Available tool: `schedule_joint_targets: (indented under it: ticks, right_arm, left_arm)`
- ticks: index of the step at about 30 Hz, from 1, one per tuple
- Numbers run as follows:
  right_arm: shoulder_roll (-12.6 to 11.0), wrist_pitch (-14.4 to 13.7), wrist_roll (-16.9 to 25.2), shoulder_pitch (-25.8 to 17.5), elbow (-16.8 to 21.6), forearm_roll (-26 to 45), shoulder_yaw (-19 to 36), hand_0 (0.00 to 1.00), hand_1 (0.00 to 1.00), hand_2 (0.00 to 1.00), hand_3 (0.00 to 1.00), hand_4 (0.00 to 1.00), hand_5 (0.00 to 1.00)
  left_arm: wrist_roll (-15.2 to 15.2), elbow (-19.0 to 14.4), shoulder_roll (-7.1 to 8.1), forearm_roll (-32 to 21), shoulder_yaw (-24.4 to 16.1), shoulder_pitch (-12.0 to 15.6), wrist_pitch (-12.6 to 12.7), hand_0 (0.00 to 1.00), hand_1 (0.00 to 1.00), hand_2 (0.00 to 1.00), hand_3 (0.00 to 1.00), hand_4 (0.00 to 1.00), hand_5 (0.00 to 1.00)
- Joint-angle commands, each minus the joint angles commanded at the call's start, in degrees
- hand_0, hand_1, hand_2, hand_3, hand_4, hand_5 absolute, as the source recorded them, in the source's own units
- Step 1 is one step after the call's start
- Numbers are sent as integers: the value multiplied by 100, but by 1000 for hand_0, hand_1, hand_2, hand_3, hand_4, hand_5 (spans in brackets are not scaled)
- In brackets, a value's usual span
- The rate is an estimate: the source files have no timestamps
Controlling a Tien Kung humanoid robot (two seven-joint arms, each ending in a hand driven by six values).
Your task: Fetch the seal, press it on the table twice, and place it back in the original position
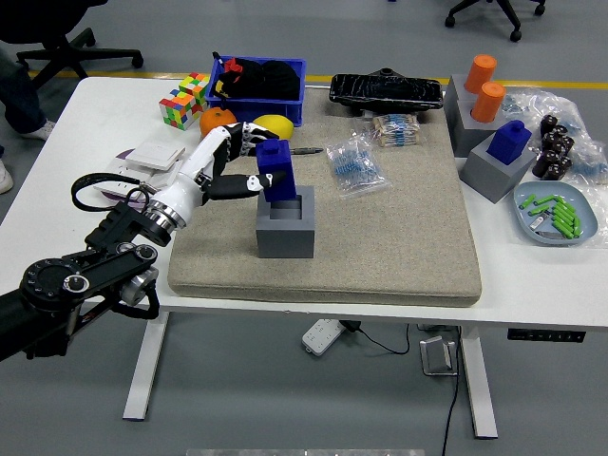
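Now the blue seal [276, 169] is hanging upright just above the grey holder's [285, 226] open recess, slightly toward its left rim. The left hand [235, 161] is gripping it from the left, fingers wrapping its upper body, so seating it looks like a straight lowering.

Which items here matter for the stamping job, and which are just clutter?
In play: blue seal, held by the left hand; grey holder; mat.

Clutter: cube, orange, lemon, pen, blue bin, light blue tray.
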Motion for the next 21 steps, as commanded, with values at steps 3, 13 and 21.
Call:
schedule_joint_targets:
  ticks: [3, 13, 21]
  right_arm:
    - [-7, 2, 0, 7, 4, 17, -16, 734, 684, 652, 617, 718, 513]
    - [-10, 2, 6, 23, 12, 50, -64, 734, 684, 652, 617, 718, 513]
    - [-35, -5, 6, 34, 20, 66, -96, 734, 684, 653, 617, 718, 512]
  left_arm:
    - [26, 85, -78, 16, 182, -102, -41, 645, 495, 459, 576, 675, 2]
    - [-13, 391, -272, 133, 555, -294, 32, 646, 497, 460, 576, 676, 2]
    - [-26, 658, -357, 226, 716, -381, 75, 647, 500, 460, 577, 680, 2]
